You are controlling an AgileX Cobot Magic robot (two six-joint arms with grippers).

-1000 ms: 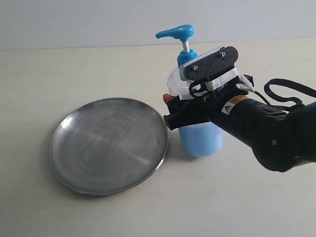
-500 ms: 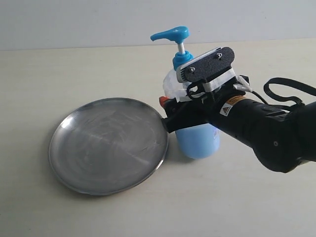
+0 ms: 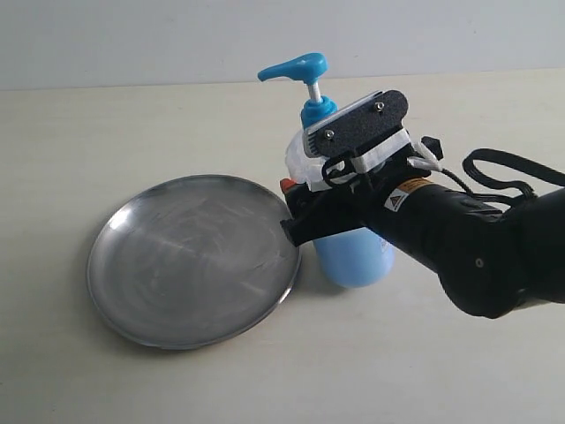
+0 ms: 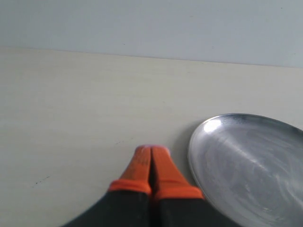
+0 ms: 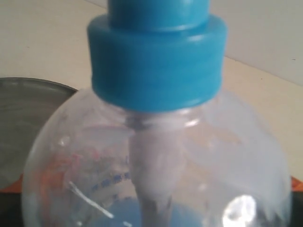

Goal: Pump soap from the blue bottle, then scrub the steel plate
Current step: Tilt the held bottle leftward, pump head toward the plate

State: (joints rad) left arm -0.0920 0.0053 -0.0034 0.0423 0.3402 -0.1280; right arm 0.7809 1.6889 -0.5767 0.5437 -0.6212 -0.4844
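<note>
- Right now the right gripper [image 3: 298,205] clasps the blue bottle [image 3: 353,252] around its upper body, with one jaw on each side. An orange pad shows on the far side, towards the steel plate [image 3: 194,261].
- Its black arm [image 3: 477,256] and wrist mount [image 3: 357,124] cover the middle of the bottle in the exterior view, so the label is hidden there.
- The bottle leans a little towards the plate. Its base is down at the table [image 3: 132,124], and its blue pump head [image 3: 296,67] is raised on the white stem, spout pointing to the plate's side.
- The soap [image 5: 113,217] sits low inside the clear plastic, pale blue, under the blue collar [image 5: 156,66].
- The plate lies flat just beside the bottle's base. The gripper's near finger reaches over its rim. Its grey surface is scuffed.
- In the right wrist view the bottle fills nearly everything, and only a sliver of the plate shows past it.
- The left gripper [image 4: 151,156] is pinched closed on nothing, its orange fingertips pressed together. It sits well above the table, near the plate's rim but apart from it.
- Count: one bottle, one plate and two grippers, with only the right one showing in the exterior view.
- A pale wall [image 3: 132,44] rises behind the table.
</note>
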